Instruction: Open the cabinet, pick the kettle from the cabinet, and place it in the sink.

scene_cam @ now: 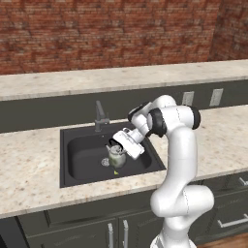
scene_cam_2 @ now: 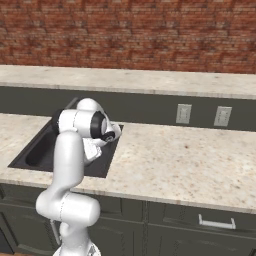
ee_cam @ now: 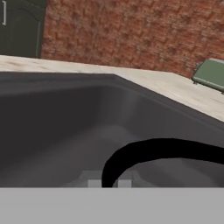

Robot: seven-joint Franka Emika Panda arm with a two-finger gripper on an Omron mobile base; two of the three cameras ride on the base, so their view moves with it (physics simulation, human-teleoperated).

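The kettle [scene_cam: 116, 157], small and pale silvery-green, hangs low inside the black sink [scene_cam: 82, 155], just right of the round drain [scene_cam: 105, 162]. My gripper [scene_cam: 115, 145] reaches down from the right and is shut on the kettle's black arched handle [ee_cam: 162, 148], which curves across the lower hand view. I cannot tell whether the kettle's base touches the basin floor. The sink's dark walls [ee_cam: 65, 118] rise around the hand. In the right base view my arm covers the middle of the sink [scene_cam_2: 35, 150]. A cabinet door shows at the top left of the hand view.
A short grey faucet [scene_cam: 100, 116] stands at the sink's back edge. Speckled stone counter [scene_cam: 29, 164] surrounds the basin, with a raised ledge and brick wall behind. Two wall outlets [scene_cam_2: 183, 113] sit to the right. Low cabinet doors [scene_cam: 87, 227] run below.
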